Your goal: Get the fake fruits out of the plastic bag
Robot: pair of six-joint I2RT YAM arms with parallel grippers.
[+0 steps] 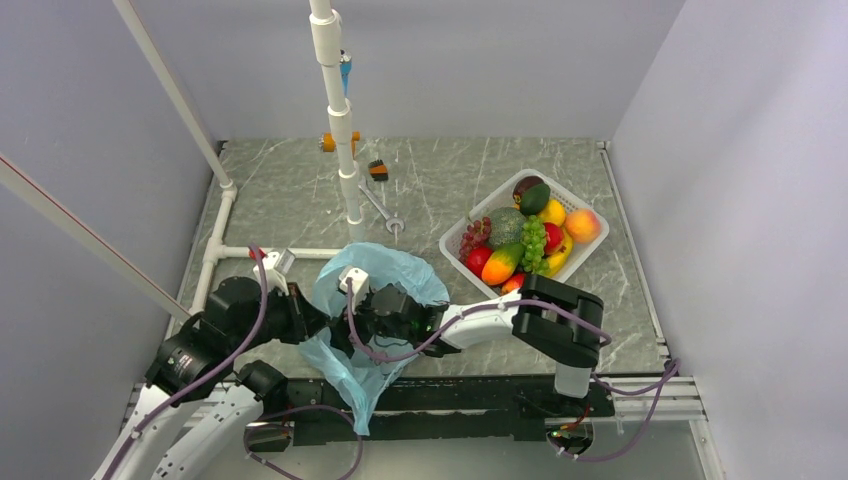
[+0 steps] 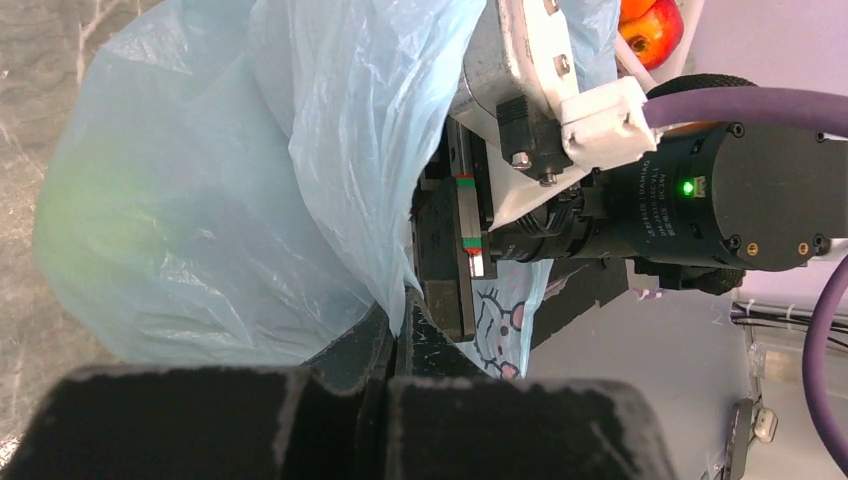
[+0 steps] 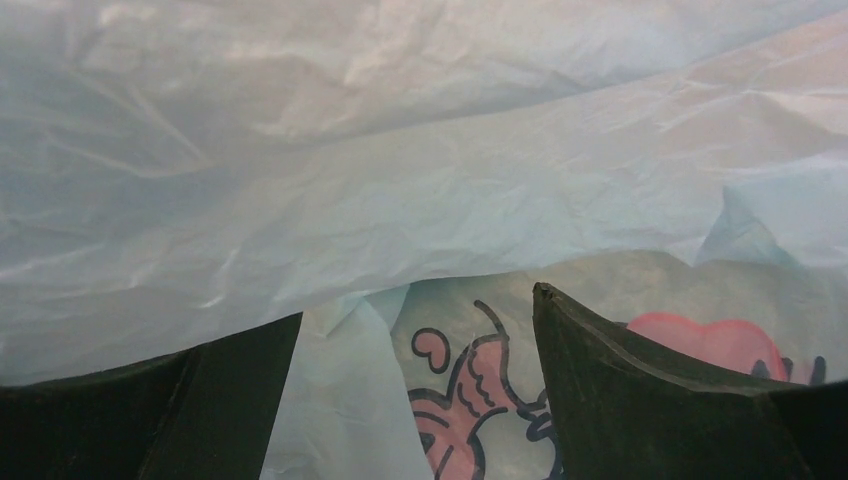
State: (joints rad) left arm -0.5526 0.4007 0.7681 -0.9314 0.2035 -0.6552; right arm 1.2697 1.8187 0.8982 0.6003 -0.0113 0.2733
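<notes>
- The bag lies on the table near its front edge, between the two arms. We judge that its mouth faces the right arm, which reaches in from that side.
- Most fruits sit in the white basket, just to the right of the bag.
- Through the film, the left wrist view shows a soft green patch deep in the bag, away from the mouth. We take it for a fruit left inside, but it is too blurred to name or to give a long axis.
- The right gripper is inside the bag, its fingers spread wide with nothing between them. It is the nearer one, and we think the patch lies further in, ahead of its fingertips.
- The left gripper is closed and pinches the bag's edge just beside the right wrist.
- The right wrist view shows only crumpled film and the cartoon print, and no fruit. From above, the right arm and the folds hide the inside of the bag.
</notes>
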